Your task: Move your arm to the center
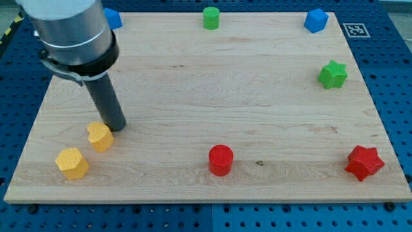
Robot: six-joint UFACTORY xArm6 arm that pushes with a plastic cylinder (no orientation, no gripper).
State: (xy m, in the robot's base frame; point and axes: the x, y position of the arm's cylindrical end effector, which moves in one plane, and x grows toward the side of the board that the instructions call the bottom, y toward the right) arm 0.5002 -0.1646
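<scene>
My tip (116, 127) rests on the wooden board (212, 96) at the view's left, just above and right of a yellow block (100, 136), touching or nearly touching it. A second yellow hexagonal block (71, 162) lies lower left of that. A red cylinder (220, 160) sits at bottom centre and a red star (364, 162) at bottom right. A green star (332, 75) is at the right, a green cylinder (210, 17) at top centre, a blue block (315, 20) at top right. Another blue block (112, 18) at top left is partly hidden by the arm.
The arm's grey body (67, 32) covers the board's top left corner. A blue pegboard table (393, 71) surrounds the board, with a black-and-white marker tag (355, 29) at the top right.
</scene>
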